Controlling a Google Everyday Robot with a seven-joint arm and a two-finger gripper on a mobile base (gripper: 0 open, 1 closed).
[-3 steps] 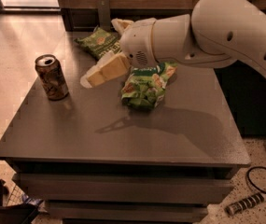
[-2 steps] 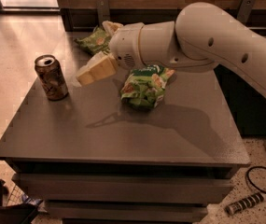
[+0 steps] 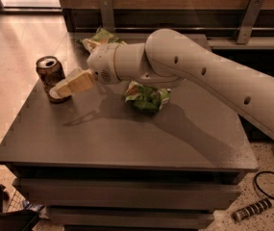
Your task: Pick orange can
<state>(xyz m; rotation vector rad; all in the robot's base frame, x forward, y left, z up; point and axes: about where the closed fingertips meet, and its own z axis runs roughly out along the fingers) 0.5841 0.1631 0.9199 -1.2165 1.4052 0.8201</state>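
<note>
The orange can stands upright near the middle of the grey table's left edge. It is brownish with a silver pull-tab top. My gripper comes in from the right at the end of the white arm. Its pale tip is low, at the can's lower right side, and overlaps the can's base in this view. I cannot tell whether it touches the can.
A green snack bag lies mid-table under the arm. Another green bag lies at the table's back edge. A wooden wall with metal brackets runs behind. On the floor are a dark object at bottom left and a cable at right.
The arm has swung left and lower, bringing the gripper from above the table's middle down to the can's right side. The can and bags have not moved.
</note>
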